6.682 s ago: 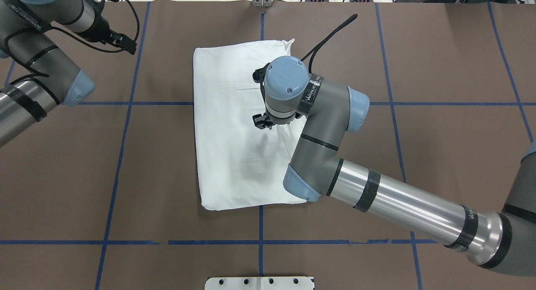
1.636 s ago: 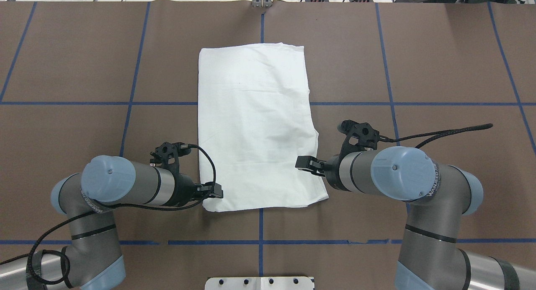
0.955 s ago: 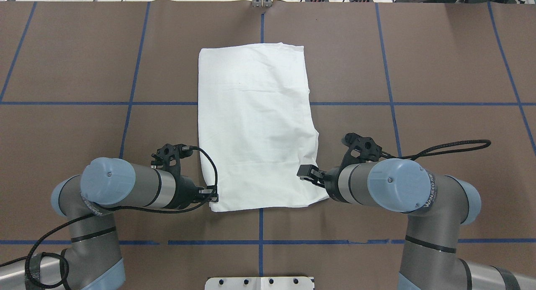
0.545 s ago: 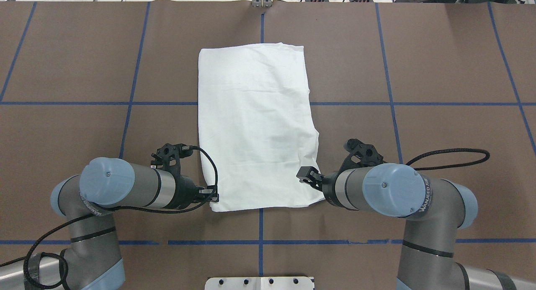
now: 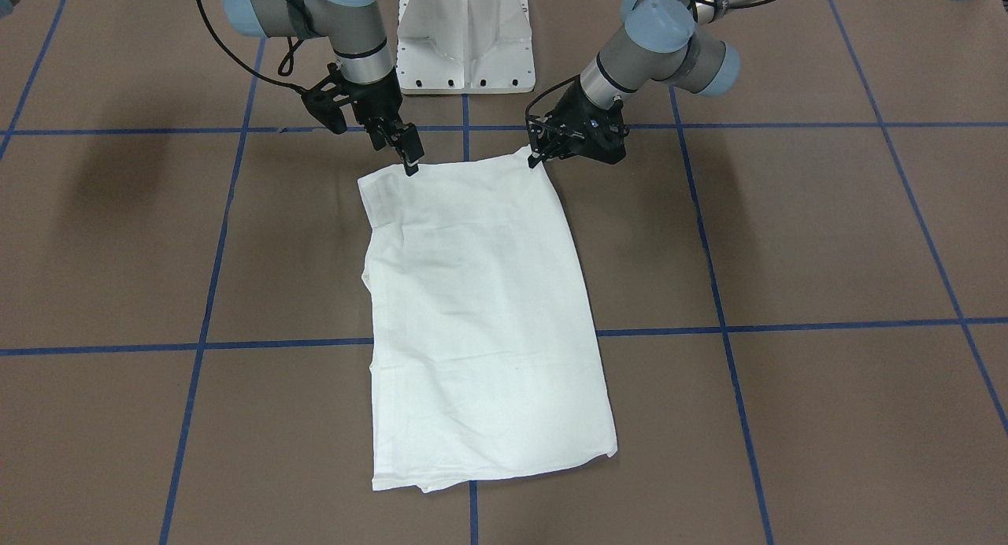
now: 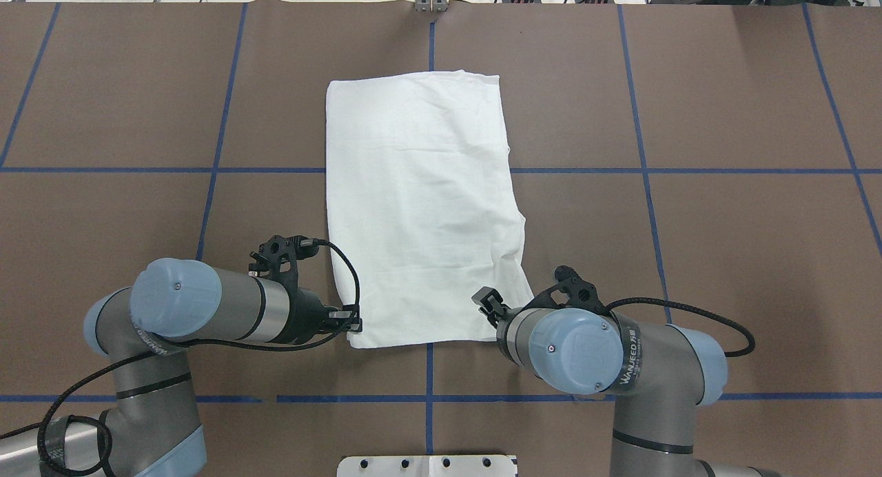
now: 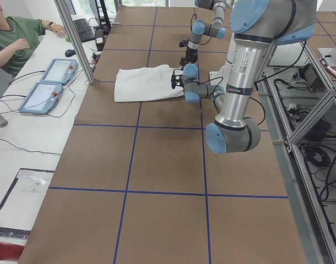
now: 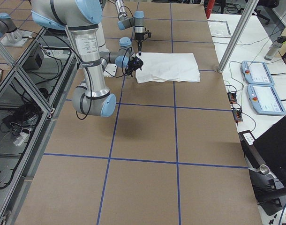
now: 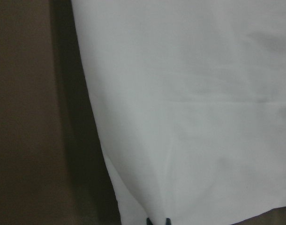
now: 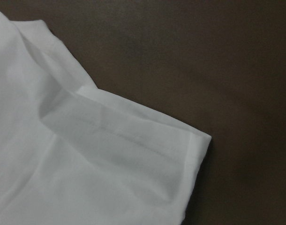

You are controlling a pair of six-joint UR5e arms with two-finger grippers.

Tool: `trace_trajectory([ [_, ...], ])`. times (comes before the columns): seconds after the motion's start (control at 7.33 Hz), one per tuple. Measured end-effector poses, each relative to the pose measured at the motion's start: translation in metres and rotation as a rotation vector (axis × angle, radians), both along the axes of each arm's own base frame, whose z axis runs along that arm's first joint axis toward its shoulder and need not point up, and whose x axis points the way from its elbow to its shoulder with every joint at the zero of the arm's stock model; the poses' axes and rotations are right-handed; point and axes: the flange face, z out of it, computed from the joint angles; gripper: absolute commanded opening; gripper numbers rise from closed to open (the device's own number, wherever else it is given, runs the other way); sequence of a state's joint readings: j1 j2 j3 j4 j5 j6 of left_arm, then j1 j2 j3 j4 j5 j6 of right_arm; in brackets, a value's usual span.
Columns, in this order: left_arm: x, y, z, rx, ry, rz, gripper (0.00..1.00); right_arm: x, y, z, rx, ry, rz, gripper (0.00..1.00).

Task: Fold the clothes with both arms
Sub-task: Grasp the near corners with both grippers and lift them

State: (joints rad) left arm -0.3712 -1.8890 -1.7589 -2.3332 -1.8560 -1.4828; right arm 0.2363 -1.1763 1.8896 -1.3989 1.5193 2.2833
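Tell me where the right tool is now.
In the overhead view the right tool sits low, right of centre, at the near right corner of the white shirt, across from the left tool.

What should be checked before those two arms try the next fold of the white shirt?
1. Left gripper at the white shirt's near-left corner: ok.
2. Left gripper's hold on the cloth: ok; its tips are shut on the edge.
3. Right gripper at the near-right corner: not ok; it sits at the near edge, inward of the corner, which lies free.
4. Shirt lying flat: ok, light wrinkles only.
5. Left arm's black cable: not ok; it loops over the shirt's edge and might snag.
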Motion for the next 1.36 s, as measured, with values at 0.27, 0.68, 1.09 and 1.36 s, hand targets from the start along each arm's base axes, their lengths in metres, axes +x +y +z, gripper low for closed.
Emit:
trace_trajectory([
  [0.27,-0.002,0.001,-0.002,0.001,0.004,0.000,0.00,-0.014,-0.005,0.000,0.009,0.015,0.017,0.94],
  [0.68,-0.002,0.001,-0.001,0.001,0.004,0.000,0.00,-0.021,-0.007,0.003,0.014,0.031,0.023,0.87],
  [1.09,-0.002,0.001,-0.002,0.001,0.004,0.000,0.00,-0.026,-0.009,0.001,0.015,0.032,0.024,0.00],
  [1.36,-0.003,0.001,-0.002,0.002,0.006,0.000,0.00,-0.027,-0.009,-0.002,0.020,0.029,0.025,0.00],
])
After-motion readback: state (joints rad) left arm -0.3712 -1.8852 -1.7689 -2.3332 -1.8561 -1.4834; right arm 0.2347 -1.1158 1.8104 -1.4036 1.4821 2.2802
